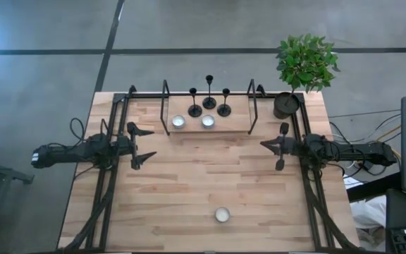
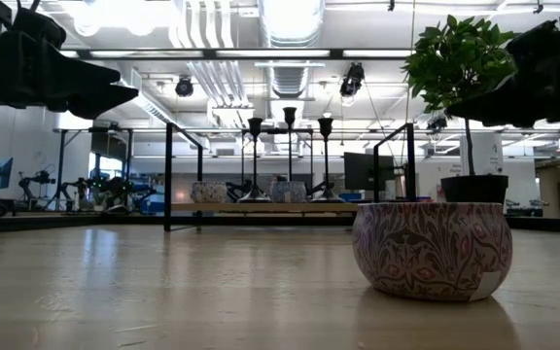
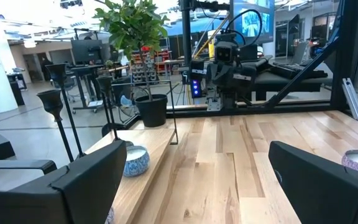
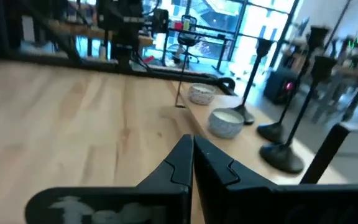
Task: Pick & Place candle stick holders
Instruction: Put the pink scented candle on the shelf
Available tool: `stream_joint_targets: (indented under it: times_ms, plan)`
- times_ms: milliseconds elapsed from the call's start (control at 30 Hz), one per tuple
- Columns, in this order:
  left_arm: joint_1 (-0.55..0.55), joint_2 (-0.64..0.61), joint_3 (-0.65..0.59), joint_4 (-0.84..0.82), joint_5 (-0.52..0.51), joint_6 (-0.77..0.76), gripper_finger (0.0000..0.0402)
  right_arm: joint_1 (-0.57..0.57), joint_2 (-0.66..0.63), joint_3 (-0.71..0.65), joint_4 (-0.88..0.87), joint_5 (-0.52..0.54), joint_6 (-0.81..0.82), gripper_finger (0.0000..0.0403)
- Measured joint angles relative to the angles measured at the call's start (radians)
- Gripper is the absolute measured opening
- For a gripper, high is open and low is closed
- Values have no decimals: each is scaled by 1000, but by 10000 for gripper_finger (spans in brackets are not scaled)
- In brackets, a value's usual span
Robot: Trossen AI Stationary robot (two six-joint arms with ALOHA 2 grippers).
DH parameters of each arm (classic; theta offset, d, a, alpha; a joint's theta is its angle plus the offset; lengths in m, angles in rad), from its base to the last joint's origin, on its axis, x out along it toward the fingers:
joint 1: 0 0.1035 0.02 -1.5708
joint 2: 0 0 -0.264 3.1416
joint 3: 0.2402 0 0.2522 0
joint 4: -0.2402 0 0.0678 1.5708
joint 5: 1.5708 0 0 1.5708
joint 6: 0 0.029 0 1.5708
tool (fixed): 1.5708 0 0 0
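Candle stick holders (image 1: 209,99): we see three upright on the raised shelf (image 1: 238,125) at the table's far edge.
Neighbours: two small bowls (image 1: 193,122) just before them; potted plant (image 1: 303,67) right of the shelf.
Left gripper (image 1: 149,144): wide open, empty.
Right gripper (image 1: 264,145): closed, empty.

L arm: held well above table at its left side, pointing inward toward centre. L gripper (image 1: 145,144) fingers spread wide, nothing between them.

R arm: mirrored on right side, pointing inward toward L arm. R gripper (image 1: 265,144) fingers pressed together, tips meeting, nothing held.

Both grippers face each other, well apart, approx. level w/ each other.
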Motion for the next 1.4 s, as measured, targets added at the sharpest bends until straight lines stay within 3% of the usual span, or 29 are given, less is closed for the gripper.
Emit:
stream_joint_targets:
  times_ms: [200, 367, 567, 800, 1033, 1233, 1400]
  plan:
    - [0, 0, 0, 0, 0, 0, 399, 0, 0, 0, 54, -3, 222, 8]
    - [0, 0, 0, 1, 0, 0, 399, 0, 0, 0, 127, -44, 582, 8]
    - [0, 0, 0, 0, 0, 0, 399, 1, 68, 35, 239, -102, 578, 8]
    - [0, 1, 0, -5, 1, 0, 399, 7, 370, 335, 0, -42, 416, 8]
    - [0, 1, 0, -5, 1, 0, 399, 36, 703, 571, -170, -179, 490, 8]
    - [0, 1, 1, -5, 1, 0, 399, 107, 877, 782, -526, -251, 592, 8]
    - [0, 1, 1, -5, 1, 0, 399, 190, 962, 899, -585, -250, 595, 8]
